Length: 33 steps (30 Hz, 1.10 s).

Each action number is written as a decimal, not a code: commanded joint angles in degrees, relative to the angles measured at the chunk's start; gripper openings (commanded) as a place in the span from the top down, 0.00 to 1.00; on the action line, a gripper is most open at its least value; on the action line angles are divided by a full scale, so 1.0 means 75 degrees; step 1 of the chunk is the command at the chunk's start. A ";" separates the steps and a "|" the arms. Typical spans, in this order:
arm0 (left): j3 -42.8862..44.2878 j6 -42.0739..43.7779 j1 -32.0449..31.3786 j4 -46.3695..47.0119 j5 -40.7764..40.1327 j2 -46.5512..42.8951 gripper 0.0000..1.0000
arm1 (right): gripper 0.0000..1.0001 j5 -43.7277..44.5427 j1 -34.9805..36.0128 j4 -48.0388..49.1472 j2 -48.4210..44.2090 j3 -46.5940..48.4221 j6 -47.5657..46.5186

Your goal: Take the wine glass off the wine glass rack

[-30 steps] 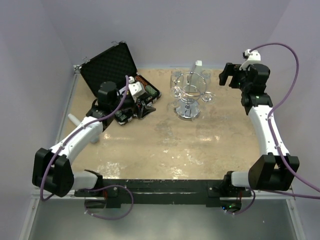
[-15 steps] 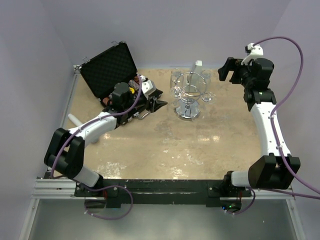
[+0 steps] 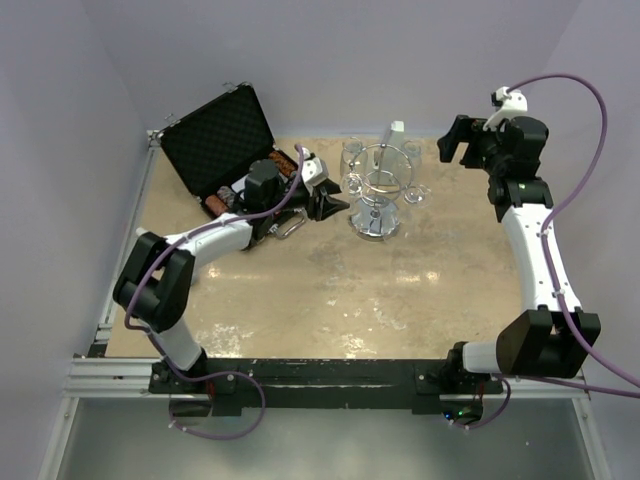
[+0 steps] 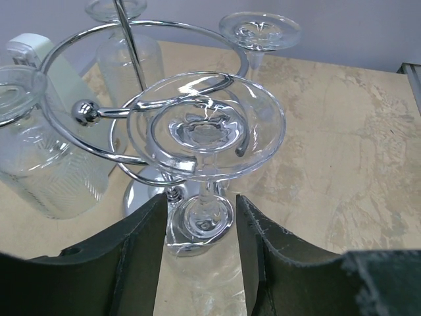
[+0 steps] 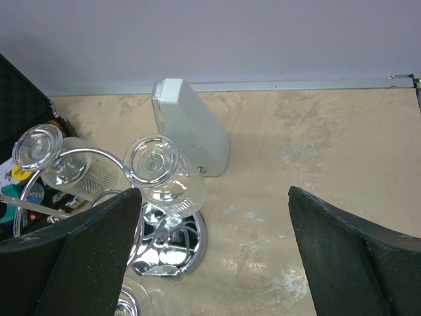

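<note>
Beige tabletop point(image 3: 420, 290) under pale walls, from above: we see the wine glass rack point(image 3: 374, 195) standing far centre, glasses hanging upside down from its loops. The left gripper point(image 3: 338, 203) sits just beside the rack's left side, and the right gripper point(image 3: 450, 150) hovers apart at far right. An open black case point(image 3: 215, 135) lies far left.

Left wrist: its fingers point(image 4: 131, 263) stand parted either side of one hanging wine glass point(image 4: 206, 130), apparently not touching it.

Right wrist: fingers point(image 5: 72, 257) spread wide, holding nothing, with a white box point(image 5: 191, 128) behind the rack.
</note>
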 commanded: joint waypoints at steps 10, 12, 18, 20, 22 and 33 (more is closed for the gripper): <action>0.0578 -0.0563 -0.0432 0.1143 -0.0008 0.0465 0.54 | 0.02 0.0212 -0.0066 0.0095 -0.0158 0.0396 -0.0011; 0.0625 -0.0540 -0.0444 0.1132 -0.0043 0.0524 0.54 | 0.02 0.0224 -0.0066 0.0048 -0.0158 0.0442 0.0001; 0.0695 -0.0493 -0.0432 0.1132 -0.0043 0.0630 0.57 | 0.02 0.0236 -0.0089 0.0025 -0.0228 0.0442 0.0013; 0.0660 -0.0493 -0.0444 0.1178 -0.0031 0.0653 0.58 | 0.02 0.0259 -0.0101 0.0025 -0.0263 0.0419 0.0001; 0.0637 -0.0481 -0.0432 0.1214 -0.0031 0.0653 0.60 | 0.02 0.0283 -0.0090 0.0025 -0.0286 0.0396 0.0001; 0.0438 -0.0434 -0.0432 0.1436 -0.0055 0.0677 0.62 | 0.01 0.0330 -0.0113 -0.0128 -0.0322 0.0477 -0.0057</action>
